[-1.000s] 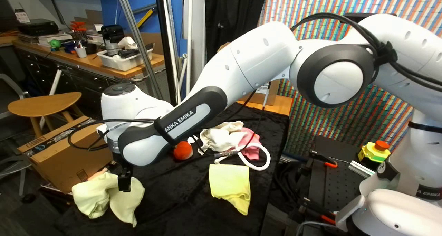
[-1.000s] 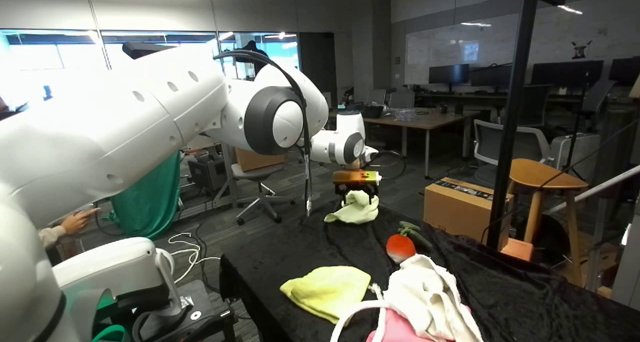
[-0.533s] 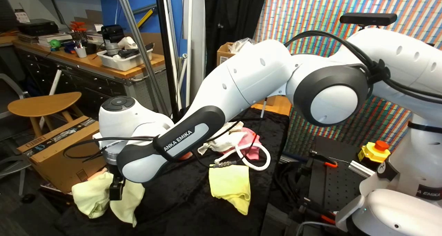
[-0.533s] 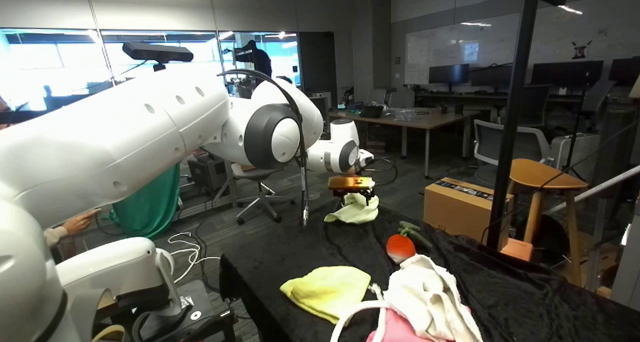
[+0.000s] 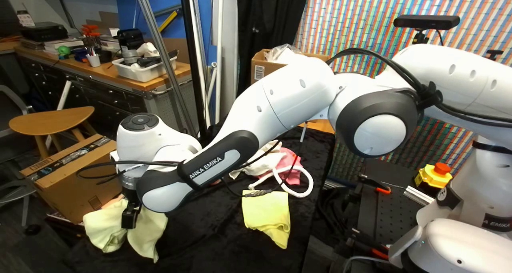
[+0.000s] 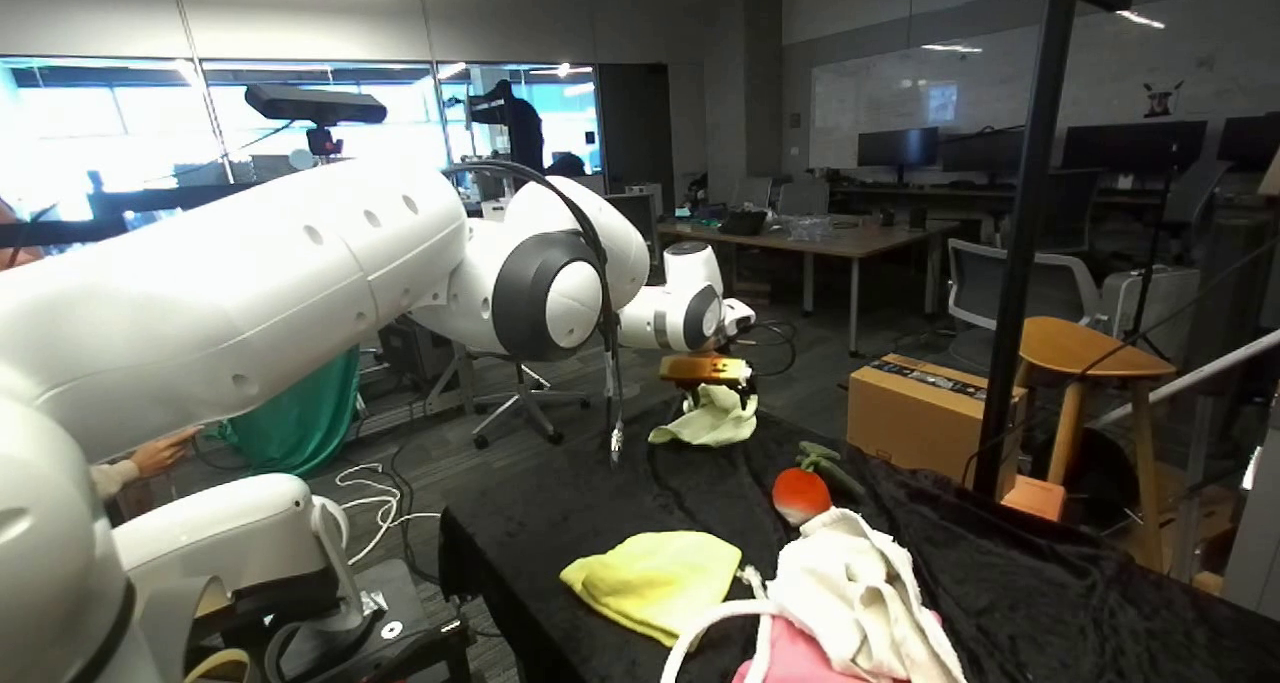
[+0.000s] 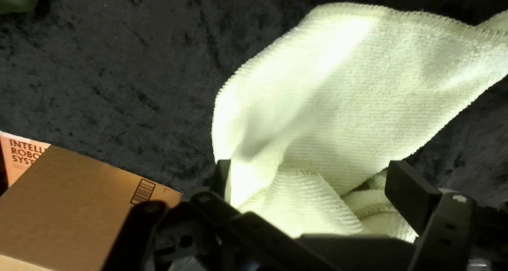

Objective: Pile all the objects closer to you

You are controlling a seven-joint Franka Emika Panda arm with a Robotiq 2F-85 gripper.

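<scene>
One pale yellow-green cloth (image 7: 337,96), on the black-draped bench (image 6: 560,503), below my claw (image 7: 311,175).
I have the jaws set wide, a fold of that cloth between them; whether they touch it, I cannot tell. Also on the bench I count: one yellow cloth (image 5: 266,213), well apart from the first; one white cloth (image 6: 850,583), partly over a pink cloth (image 6: 800,658); one white rope loop (image 5: 310,182), lying across the pink; one red-and-green item (image 6: 802,493), near the white.
</scene>
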